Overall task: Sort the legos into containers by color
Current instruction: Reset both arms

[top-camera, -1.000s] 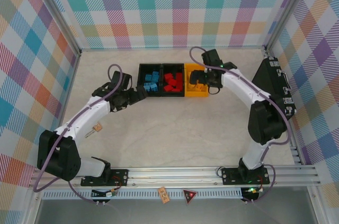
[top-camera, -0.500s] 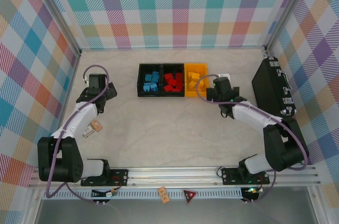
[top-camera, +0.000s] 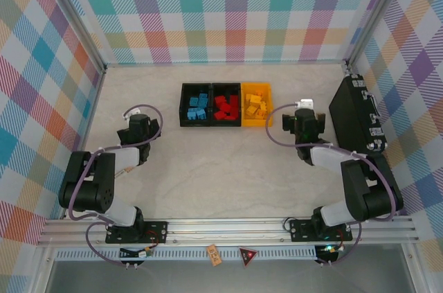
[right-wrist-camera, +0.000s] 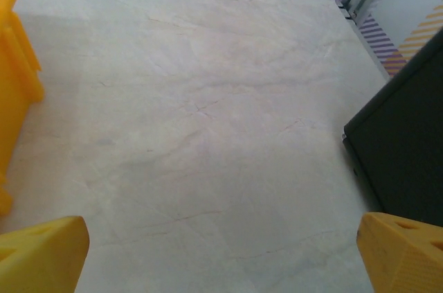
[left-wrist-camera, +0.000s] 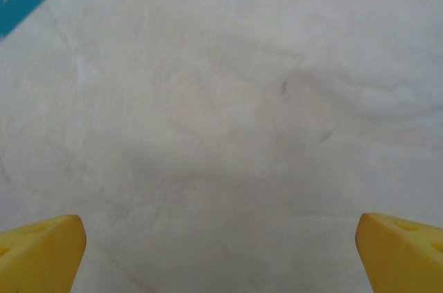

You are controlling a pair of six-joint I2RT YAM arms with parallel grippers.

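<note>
1. Pulled back from the bins since a second ago: left arm (top-camera: 111, 161) now folded low near the left wall, right arm (top-camera: 332, 158) now folded just left of the black case (top-camera: 356, 116).
2. Left fingers (left-wrist-camera: 41, 251): yellow tips spread wide at the two bottom corners of the left wrist view, released, holding nothing, over bare pale table (top-camera: 221, 168).
3. Three bins in a row, touching side by side, at the middle rear of the table, well apart from both arms.
4. Left black bin (top-camera: 183, 102): blue bricks (top-camera: 197, 107) inside.
5. Middle black bin (top-camera: 225, 125): red bricks (top-camera: 224, 107) inside.
6. Yellow bin (top-camera: 269, 109): yellow bricks (top-camera: 255, 107) inside; its outer wall also at the left edge of the right wrist view (right-wrist-camera: 14, 64).
7. No loose bricks seen on the open table around the bins.
8. Right fingers (right-wrist-camera: 41, 251): likewise spread wide and released, grasping nothing, above bare table between the yellow bin and the black case (right-wrist-camera: 401, 147).
</note>
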